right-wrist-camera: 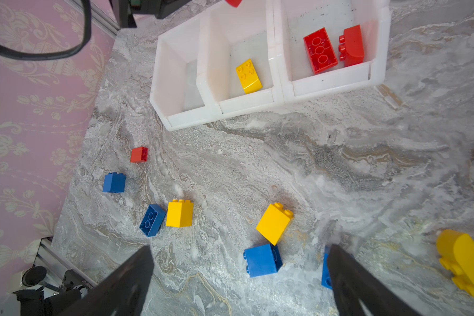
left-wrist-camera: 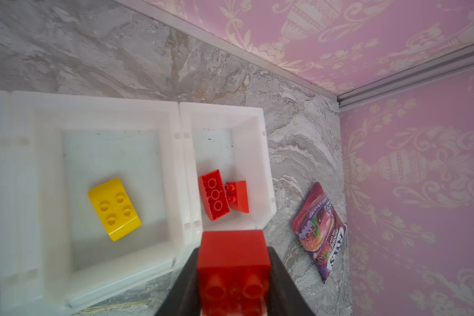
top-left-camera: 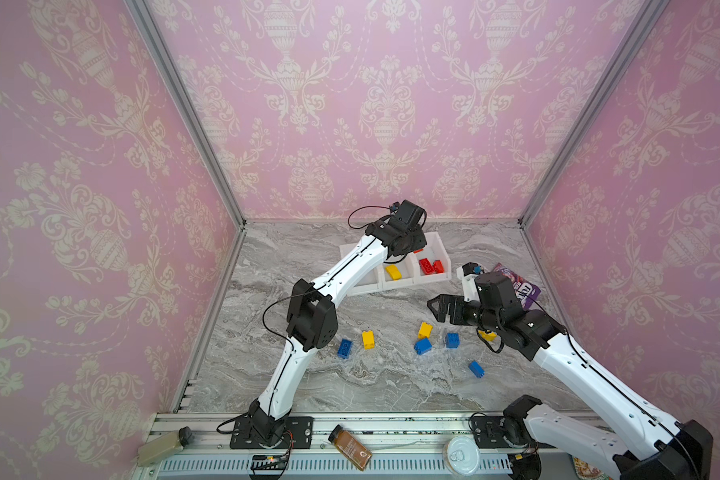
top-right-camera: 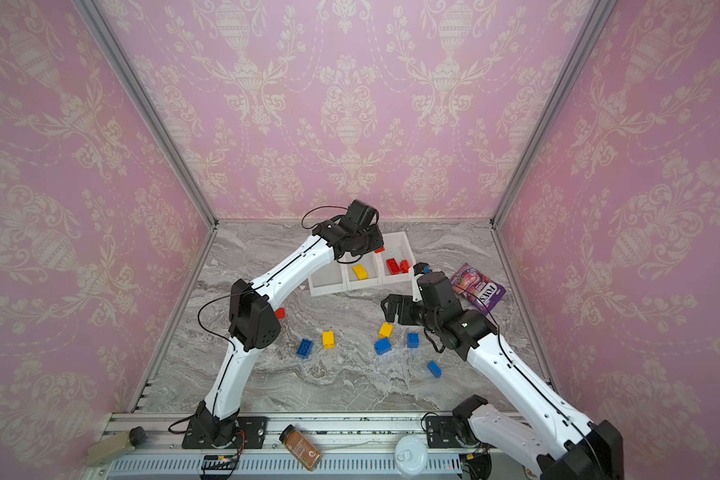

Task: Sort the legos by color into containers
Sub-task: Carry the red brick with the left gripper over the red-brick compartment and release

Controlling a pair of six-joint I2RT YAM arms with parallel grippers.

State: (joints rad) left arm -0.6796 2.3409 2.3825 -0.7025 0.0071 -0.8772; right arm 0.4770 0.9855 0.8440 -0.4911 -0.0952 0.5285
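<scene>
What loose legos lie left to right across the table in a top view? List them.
Leftmost blue brick → upright yellow brick → farther blue brick → nearest blue brick. Left out: the tilted yellow brick and the middle blue brick, which overlap.

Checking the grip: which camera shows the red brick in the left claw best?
The left wrist view: the red brick fills the foreground, clamped in the left claw. Both top views show only a red sliver; the right wrist view just a tip.
</scene>
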